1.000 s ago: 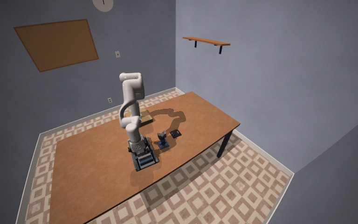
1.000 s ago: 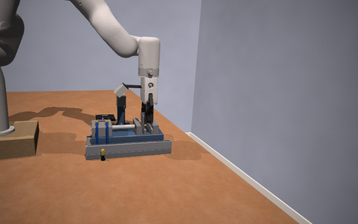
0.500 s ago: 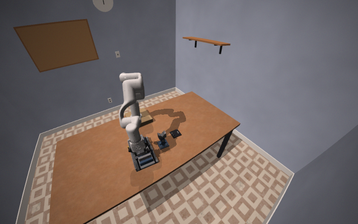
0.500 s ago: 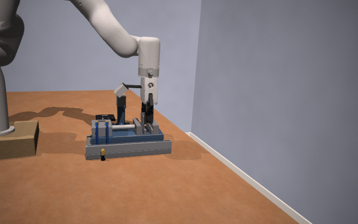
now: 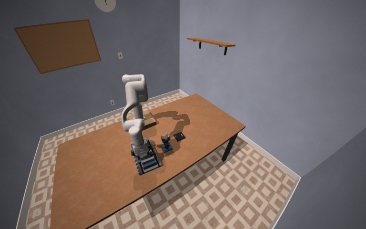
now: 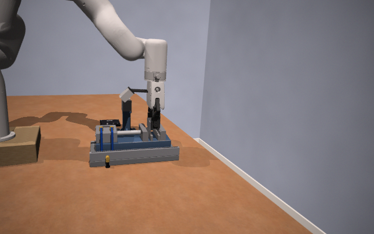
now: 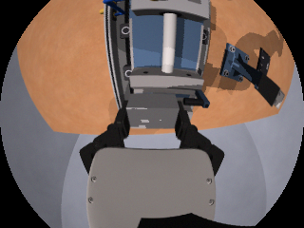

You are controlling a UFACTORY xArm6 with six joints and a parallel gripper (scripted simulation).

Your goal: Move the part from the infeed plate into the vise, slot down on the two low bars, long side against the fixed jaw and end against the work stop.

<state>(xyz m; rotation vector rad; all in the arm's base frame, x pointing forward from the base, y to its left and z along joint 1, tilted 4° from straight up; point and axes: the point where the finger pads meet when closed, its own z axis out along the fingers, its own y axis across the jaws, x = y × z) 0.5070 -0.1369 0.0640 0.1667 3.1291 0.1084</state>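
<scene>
Grey part [image 7: 154, 116], centre frame, is clamped in the gripper [image 7: 154, 128], lowered between the vise [image 6: 132, 150] jaws; seating, release and withdrawal remain, in my judgement.

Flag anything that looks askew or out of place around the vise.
Nothing stands out. The gripper hangs upright over the vise, its jaws shut on the part, which looks level between them. The V-block and infeed plate stand square behind.

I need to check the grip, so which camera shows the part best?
The wrist view: the grey part sits between the gripper fingers. In the exterior view the fingers mostly hide it above the vise; the top view has it covered by the arm.
</scene>
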